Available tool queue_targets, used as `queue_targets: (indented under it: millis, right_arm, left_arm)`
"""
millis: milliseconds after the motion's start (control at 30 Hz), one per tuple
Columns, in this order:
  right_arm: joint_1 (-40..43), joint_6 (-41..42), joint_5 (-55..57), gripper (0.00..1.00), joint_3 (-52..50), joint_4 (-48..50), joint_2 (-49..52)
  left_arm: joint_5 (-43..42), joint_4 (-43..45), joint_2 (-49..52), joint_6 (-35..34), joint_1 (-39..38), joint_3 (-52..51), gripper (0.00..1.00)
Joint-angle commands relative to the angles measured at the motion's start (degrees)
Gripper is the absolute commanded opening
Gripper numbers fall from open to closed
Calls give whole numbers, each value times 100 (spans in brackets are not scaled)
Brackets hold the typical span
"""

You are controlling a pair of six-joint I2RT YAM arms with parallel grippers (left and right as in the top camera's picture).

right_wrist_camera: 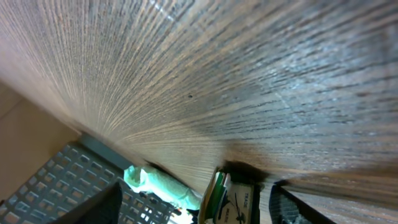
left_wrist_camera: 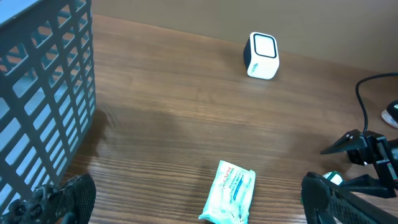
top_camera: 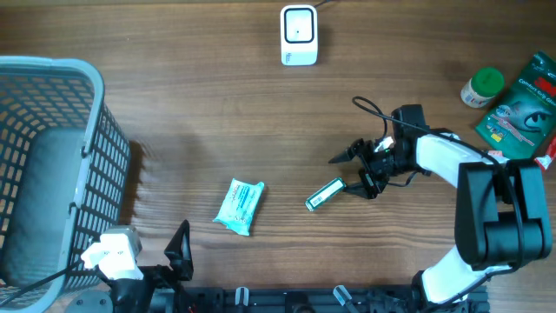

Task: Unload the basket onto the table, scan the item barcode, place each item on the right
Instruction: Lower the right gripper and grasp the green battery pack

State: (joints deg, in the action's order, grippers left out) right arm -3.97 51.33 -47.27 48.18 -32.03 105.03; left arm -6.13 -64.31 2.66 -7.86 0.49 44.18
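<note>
Pickup step: the right gripper [top_camera: 347, 174] is spread around one end of the green tube [top_camera: 326, 194] lying on the table [top_camera: 174, 113], seemingly not pinching it yet. Next: close, lift, turn its barcode toward the scanner [top_camera: 298, 35].

The right gripper [top_camera: 344, 172] is seen with its jaws spread apart, the small green-and-white item [top_camera: 325, 195] is laid just beside the nearer jaw's tip, and a tissue pack [top_camera: 239, 206] is placed well beyond them.

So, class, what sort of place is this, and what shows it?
Probably a mock shop checkout on a table: a white barcode scanner, a grey basket and packaged goods like the wipes pack.
</note>
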Motion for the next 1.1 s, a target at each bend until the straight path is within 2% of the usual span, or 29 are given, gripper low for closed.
queue_targets:
  millis: [0,167,267,433,567,633,733,767,867,1067]
  right_arm:
    - [-424,422,380,76,-546,-166,625]
    - [-645,433,385,76,-551,-74,625]
    - [-662,433,409,71,-551,-57,625]
    - [-664,431,732,60,-555,-90,625]
    - [-664,422,855,38,-555,-81,625]
    - [-664,389,870,30,-555,-81,625]
    - [-662,234,846,28,-555,-92,625]
    - [-662,199,841,25,-555,-122,625]
    - [-662,-61,136,16,-553,-256,623]
    - [-656,-229,-1311,17,-551,-1064,623]
  left_arm:
    - [-87,13,-33,-31,33,-4,100]
    - [-87,13,-33,-33,33,-4,100]
    - [-87,13,-33,-31,33,-4,100]
    - [-90,13,-33,-31,33,-4,100]
    - [-87,13,-33,-33,33,-4,100]
    - [-87,13,-33,-33,33,-4,100]
    - [-87,13,-33,-31,33,-4,100]
    - [-87,13,-33,-31,33,-4,100]
    - [-87,13,-33,-33,33,-4,100]
    - [-87,13,-33,-33,31,-4,100]
